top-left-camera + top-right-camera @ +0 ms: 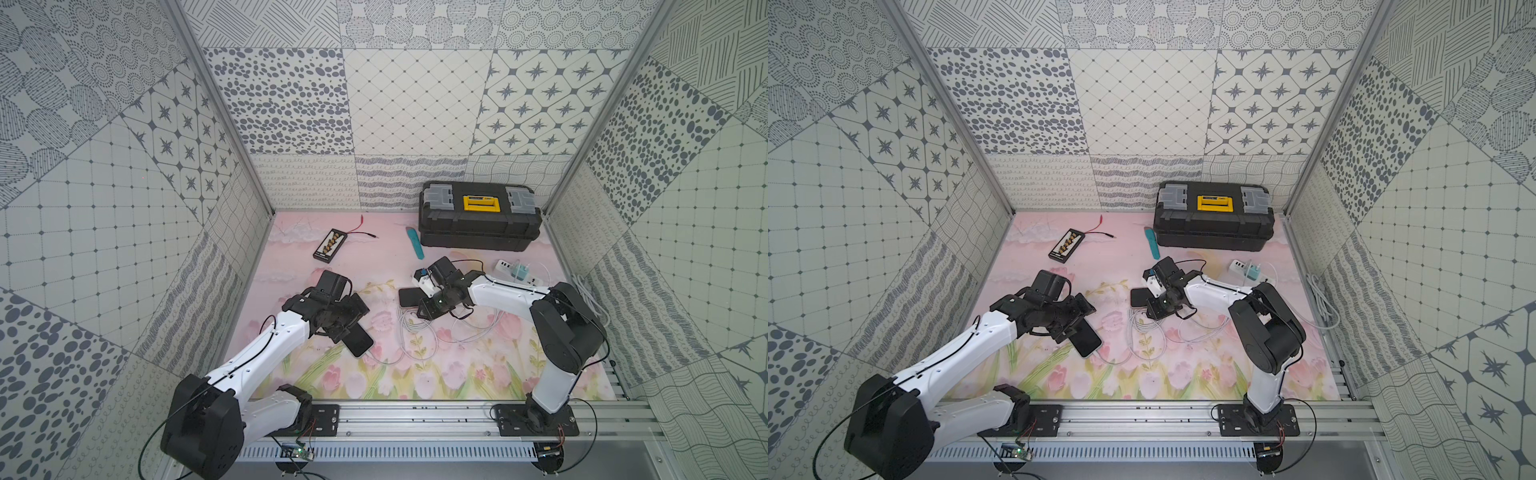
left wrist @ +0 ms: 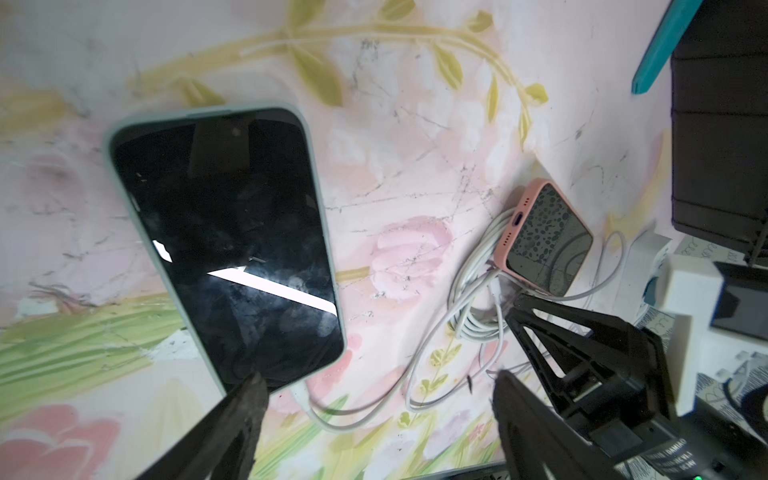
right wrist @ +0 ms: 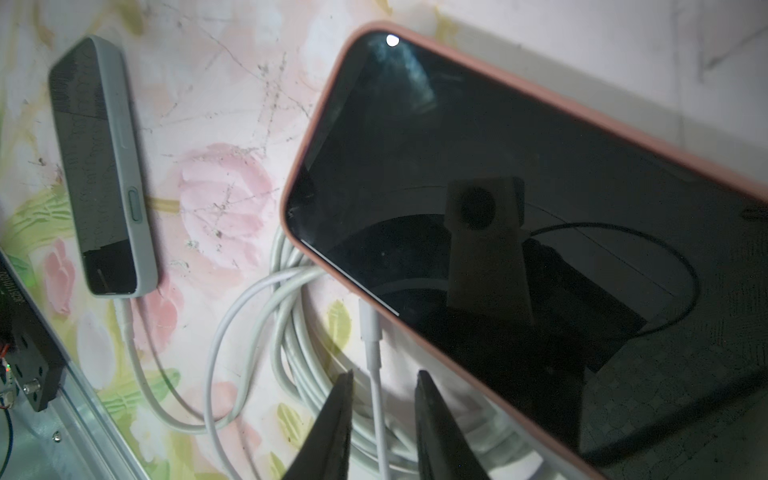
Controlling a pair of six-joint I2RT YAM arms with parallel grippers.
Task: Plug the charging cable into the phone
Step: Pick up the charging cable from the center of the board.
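A white charging cable (image 3: 299, 357) lies in a loose coil on the flower-printed desk (image 2: 415, 124). Its free connector (image 3: 369, 328) rests just beside the long edge of a pink-cased phone (image 3: 498, 166), not plugged into it. The phone lies flat with its dark screen up. The left wrist view shows its charging port (image 2: 519, 218) empty and facing the left arm's side.

The right gripper (image 3: 385, 374) hangs low over the cord just behind the connector. Its two fingers are narrowly spread, one on each side of the cord, with a sliver of gap showing on both sides, so nothing is pinched yet. That placement suggests a grasp close to the plug, where the cord is probably stiff enough to steer into the port.

Well apart, toward the left arm, lies a green-cased phone (image 2: 232, 241). A white cord leaves its bottom end, so it appears to be plugged in already. The left gripper (image 2: 376, 388) hovers over that end with its fingers spread wide, holding nothing. One tip sits at the phone's corner; whether it touches cannot be told. It looks too far from the pink-cased phone to brace it.

Further back are a white power strip (image 1: 1237, 266) carrying a charger and a closed black toolbox (image 1: 478, 224) near the rear wall.
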